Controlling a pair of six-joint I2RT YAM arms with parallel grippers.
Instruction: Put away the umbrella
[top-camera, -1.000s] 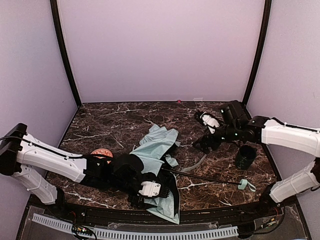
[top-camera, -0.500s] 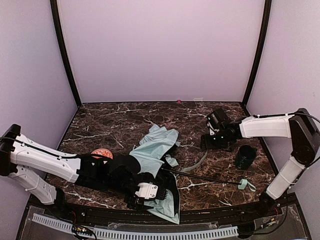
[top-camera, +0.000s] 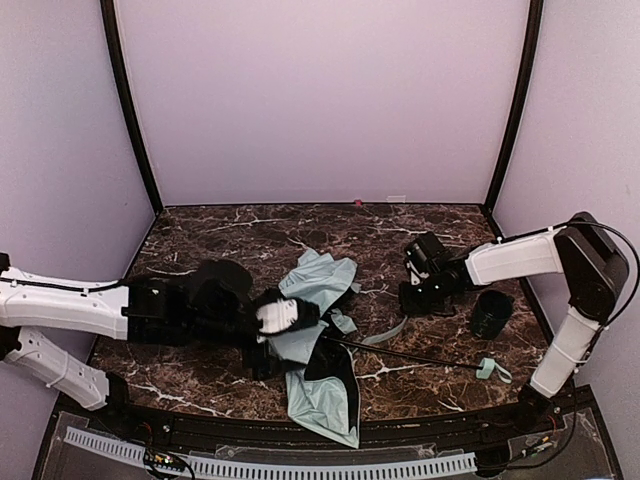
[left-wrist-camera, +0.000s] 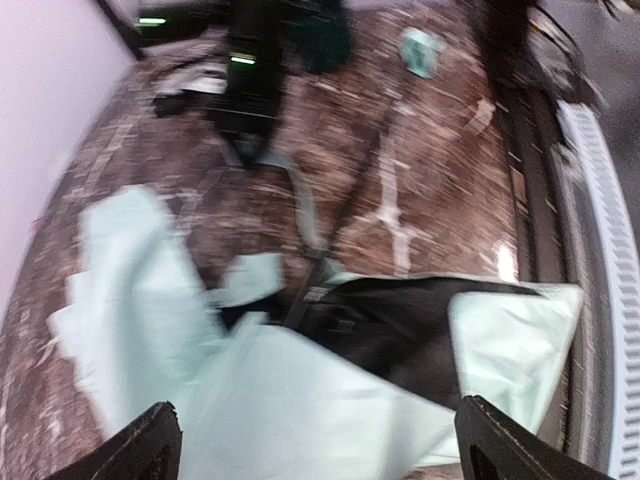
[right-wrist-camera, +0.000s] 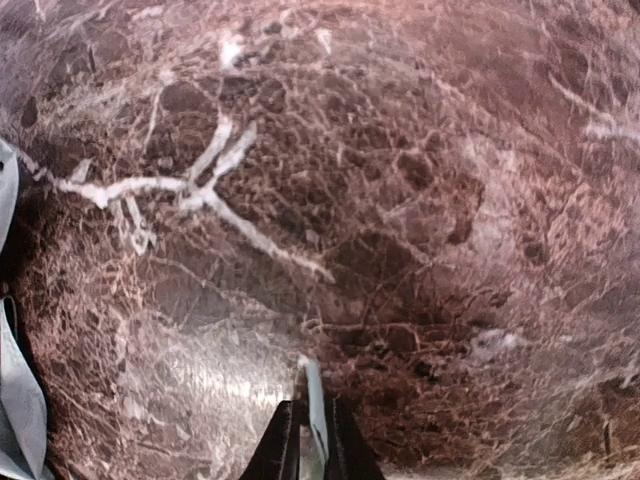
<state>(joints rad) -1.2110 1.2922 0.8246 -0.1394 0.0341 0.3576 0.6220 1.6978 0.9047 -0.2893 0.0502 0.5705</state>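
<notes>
The umbrella (top-camera: 315, 285) lies folded out on the marble table, pale mint fabric with a black lining showing. Its thin black shaft (top-camera: 400, 355) runs right to the mint handle (top-camera: 487, 369). My left gripper (top-camera: 296, 322) hovers over the fabric (left-wrist-camera: 300, 400), jaws wide open, nothing between the fingertips (left-wrist-camera: 150, 445). My right gripper (top-camera: 408, 298) is low on the table right of the fabric. It is shut on the end of the umbrella's thin mint strap (right-wrist-camera: 313, 395), which trails back toward the shaft (left-wrist-camera: 360, 190).
A dark green cup (top-camera: 491, 313) stands just right of my right gripper. A small pink object (top-camera: 357, 202) sits at the back wall. Purple walls enclose the table on three sides, and a perforated rail (top-camera: 300, 465) lines the near edge.
My left gripper moved from the near edge up over the middle of the fabric and opened wider. My right gripper turned, came down and shut on the strap.
</notes>
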